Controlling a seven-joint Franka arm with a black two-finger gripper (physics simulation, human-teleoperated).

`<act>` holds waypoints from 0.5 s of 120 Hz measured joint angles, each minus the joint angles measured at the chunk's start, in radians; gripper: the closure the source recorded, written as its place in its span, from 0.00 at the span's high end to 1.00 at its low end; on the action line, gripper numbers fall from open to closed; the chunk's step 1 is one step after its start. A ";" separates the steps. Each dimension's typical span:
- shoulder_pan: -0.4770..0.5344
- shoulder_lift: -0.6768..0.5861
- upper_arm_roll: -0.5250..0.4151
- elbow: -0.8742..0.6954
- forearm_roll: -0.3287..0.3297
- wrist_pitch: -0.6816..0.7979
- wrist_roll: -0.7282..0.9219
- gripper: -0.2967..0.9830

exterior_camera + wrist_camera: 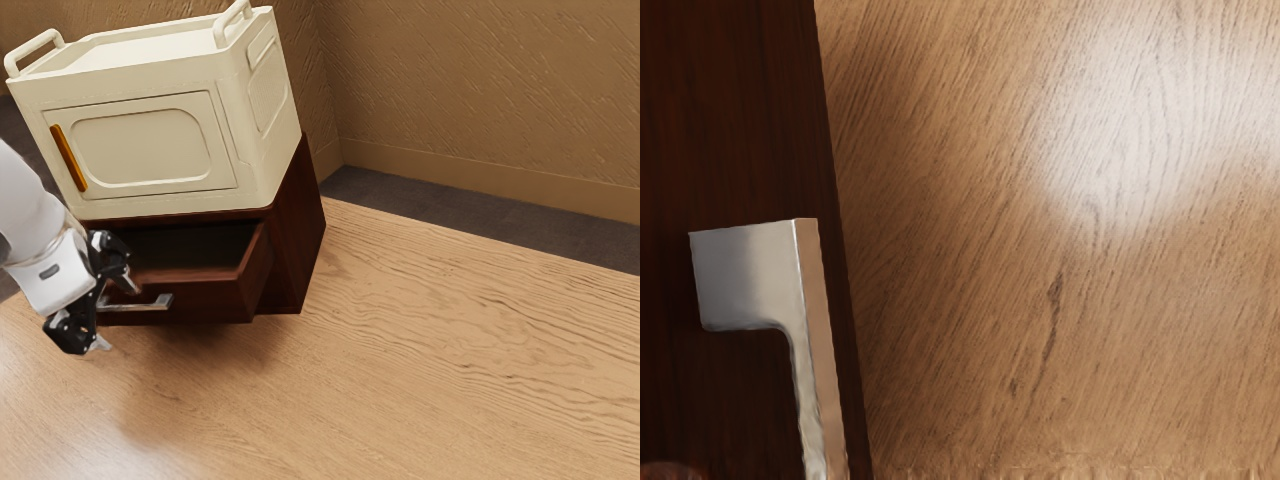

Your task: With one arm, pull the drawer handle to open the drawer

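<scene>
In the exterior view, the white, smooth-shelled robot arm (38, 235) comes in from the exterior view's left, ending in a black two-finger gripper (118, 316). Its fingers are spread wide, one on either side of the silver metal bar handle (150, 303) and pinching nothing; whether either touches it I cannot tell. The handle is on the front of the dark reddish-brown wooden drawer (200, 300), its long axis level and running along that front. The drawer stands partly out of the matching box-shaped cabinet (298, 235), its front toward the exterior view's lower edge. On top sits a cream, round-cornered case (140, 145) with two looped rails and an amber upright grip (69, 158). The tabletop (430, 350) is light, wavy-grained wood; the tan wall behind is rough.

In the wrist view, the handle's squared end juts from the dark drawer front, curving inside into a straight bar parallel to the front's edge. Beyond it, the tabletop carries a pale sheen.
</scene>
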 joint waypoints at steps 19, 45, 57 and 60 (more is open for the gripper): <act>0.077 0.002 -0.113 0.175 -0.021 -0.069 0.000 0.75; 0.078 0.520 -0.119 0.739 -0.281 -0.273 -0.044 0.76; 0.067 0.594 -0.125 0.779 -0.346 -0.337 -0.089 0.77; 0.058 0.602 -0.127 0.782 -0.356 -0.349 -0.099 0.77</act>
